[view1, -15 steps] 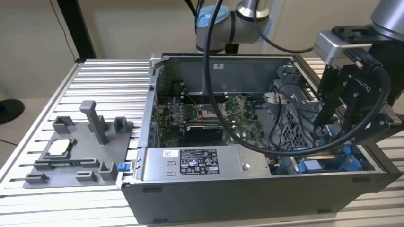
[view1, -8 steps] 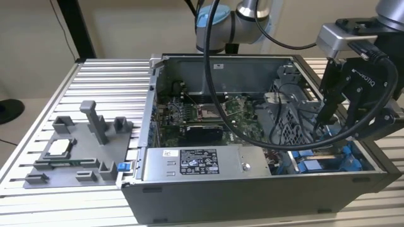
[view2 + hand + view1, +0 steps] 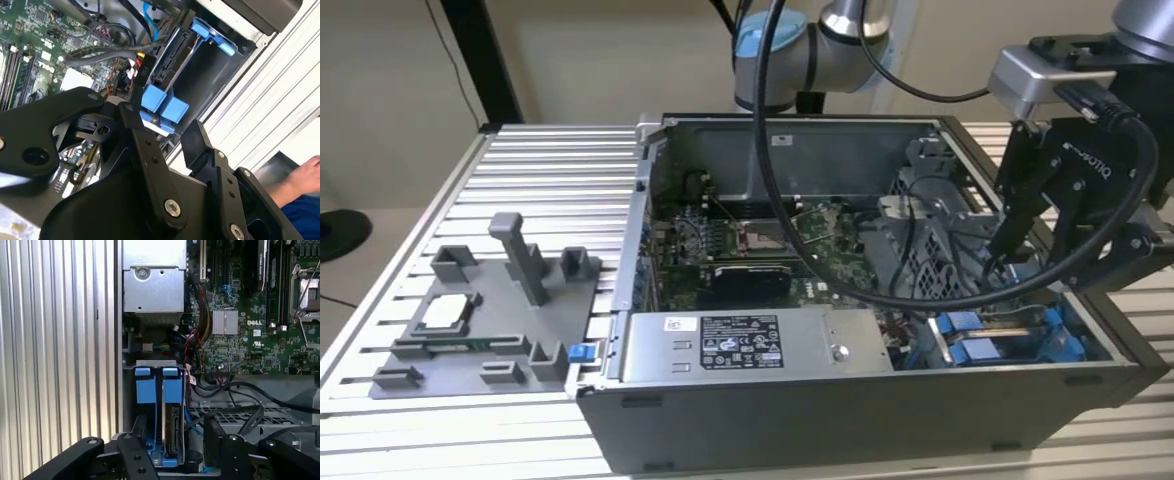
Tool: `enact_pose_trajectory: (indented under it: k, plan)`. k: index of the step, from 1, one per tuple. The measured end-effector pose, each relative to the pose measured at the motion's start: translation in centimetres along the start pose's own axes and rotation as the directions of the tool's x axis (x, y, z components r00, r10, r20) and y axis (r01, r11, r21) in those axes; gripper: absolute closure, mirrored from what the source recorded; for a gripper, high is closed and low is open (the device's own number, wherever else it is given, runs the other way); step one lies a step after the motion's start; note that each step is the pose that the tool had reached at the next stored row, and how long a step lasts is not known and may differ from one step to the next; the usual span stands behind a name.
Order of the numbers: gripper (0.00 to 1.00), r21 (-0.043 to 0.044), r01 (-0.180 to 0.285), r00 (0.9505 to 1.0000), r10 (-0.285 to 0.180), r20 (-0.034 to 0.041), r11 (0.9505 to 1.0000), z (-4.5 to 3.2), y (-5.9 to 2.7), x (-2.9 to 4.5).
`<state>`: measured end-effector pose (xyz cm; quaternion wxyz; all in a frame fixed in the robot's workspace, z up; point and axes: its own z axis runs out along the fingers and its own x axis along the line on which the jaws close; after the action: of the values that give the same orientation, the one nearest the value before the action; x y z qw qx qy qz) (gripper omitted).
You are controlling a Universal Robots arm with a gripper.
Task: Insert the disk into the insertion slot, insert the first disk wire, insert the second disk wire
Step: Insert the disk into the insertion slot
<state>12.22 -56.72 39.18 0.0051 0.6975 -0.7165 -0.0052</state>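
Note:
The disk (image 3: pixel 173 430) stands on edge in its blue carrier inside the insertion slot (image 3: pixel 155 362), a grey metal bay with blue tabs (image 3: pixel 162 107) at the case's corner (image 3: pixel 987 345). In the second wrist view the disk (image 3: pixel 172 57) shows its dark side, and a black plug with red and yellow wires (image 3: pixel 142 65) hangs beside it; I cannot tell whether it is plugged in. My gripper (image 3: pixel 175 440) hovers open just above the bay, one black finger (image 3: pixel 137 440) on each side of it, holding nothing. In the exterior view the gripper (image 3: pixel 1011 235) hangs over the case's right end.
A silver power-supply box (image 3: pixel 747 345) sits next to the bay along the case's front. The motherboard (image 3: pixel 260 325) and loose cables lie behind. Arm cables (image 3: pixel 787 200) drape across the open case. A grey fixture (image 3: pixel 480 310) stands on the table at the exterior view's left. A person's hand (image 3: pixel 305 175) is nearby.

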Motion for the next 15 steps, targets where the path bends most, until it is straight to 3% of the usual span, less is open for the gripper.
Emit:
enact_pose_trajectory:
  k: [3, 7, 11, 15]
  plan:
    - [0.00, 0.0000, 0.000, 1.0000, 0.000, -0.0004, 1.0000, -0.12, -0.17, -0.16]
    - [0.00, -0.0001, 0.000, 1.0000, 0.000, 0.0001, 1.0000, -1.64, -0.15, -0.18]
    - [0.00, 0.0014, 0.001, 1.0000, -0.001, 0.0011, 1.0000, -1.59, -0.25, -0.27]
    - [0.00, 0.0099, 0.001, 1.0000, -0.001, 0.0017, 0.9999, -1.25, -0.48, -0.39]
